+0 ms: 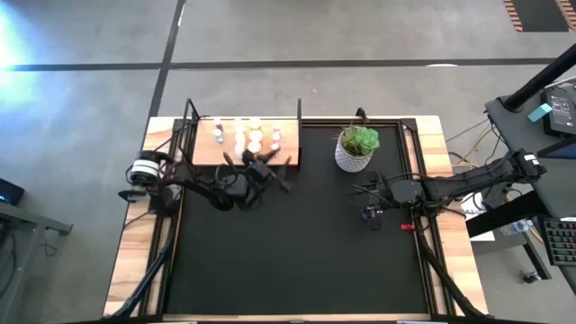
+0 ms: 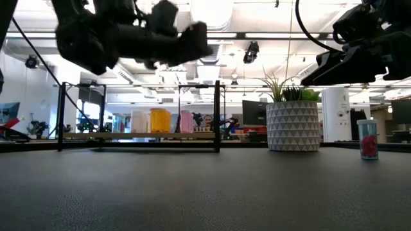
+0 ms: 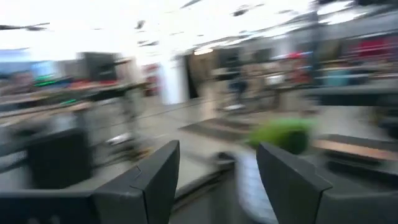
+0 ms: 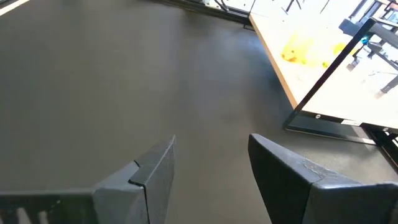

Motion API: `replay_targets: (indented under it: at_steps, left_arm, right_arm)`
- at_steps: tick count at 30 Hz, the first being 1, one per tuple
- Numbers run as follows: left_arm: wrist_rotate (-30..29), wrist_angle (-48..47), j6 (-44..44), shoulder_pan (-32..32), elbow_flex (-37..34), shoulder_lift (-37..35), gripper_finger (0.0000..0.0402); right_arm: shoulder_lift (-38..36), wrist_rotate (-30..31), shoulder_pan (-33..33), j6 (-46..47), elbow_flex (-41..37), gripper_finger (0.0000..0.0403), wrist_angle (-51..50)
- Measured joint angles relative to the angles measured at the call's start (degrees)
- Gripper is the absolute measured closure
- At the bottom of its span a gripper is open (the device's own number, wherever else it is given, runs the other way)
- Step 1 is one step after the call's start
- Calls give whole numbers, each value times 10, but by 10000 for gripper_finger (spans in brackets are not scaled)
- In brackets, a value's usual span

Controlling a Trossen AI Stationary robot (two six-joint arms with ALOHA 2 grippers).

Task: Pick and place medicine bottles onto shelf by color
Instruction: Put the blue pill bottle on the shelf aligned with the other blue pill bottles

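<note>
The shelf (image 1: 207, 148) lay at about eleven o'clock on the black mat (image 1: 297, 243), its long axis running nine to three along the mat's far edge. The medicine bottles (image 1: 245, 135) stood upright on it in short rows, caps up; in the low view white, orange (image 2: 160, 120) and pinkish ones showed side by side between the black posts. The left gripper (image 1: 270, 169) hung above the mat just at the shelf's near edge, pointing toward two o'clock, its fingers (image 3: 158, 177) parted with nothing between them. The right gripper (image 1: 371, 214) hovered over the mat at about three o'clock, below the potted plant (image 1: 356, 148), fingers (image 4: 155, 174) spread and empty. A small red-filled bottle (image 2: 368, 138) stood upright near the mat's right edge.
</note>
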Motion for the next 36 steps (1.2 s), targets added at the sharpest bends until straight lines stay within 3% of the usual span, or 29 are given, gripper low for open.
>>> replay_targets:
  at_steps: [5, 8, 19, 24, 36]
  left_arm:
    - [139, -26, -2, -58, 0, 1, 203]
    - [188, -62, -20, -91, 0, 2, 203]
    - [208, -123, -138, -152, 0, 2, 203]
    - [248, -125, -151, -181, 0, 2, 203]
    - [251, -124, -151, -257, 0, 1, 203]
  right_arm:
    - [0, 0, 0, 0, 0, 209, 0]
    - [0, 0, 0, 0, 0, 209, 0]
    - [0, 0, 0, 0, 0, 209, 0]
    - [0, 0, 0, 0, 0, 209, 0]
    - [0, 3, 0, 0, 0, 209, 5]
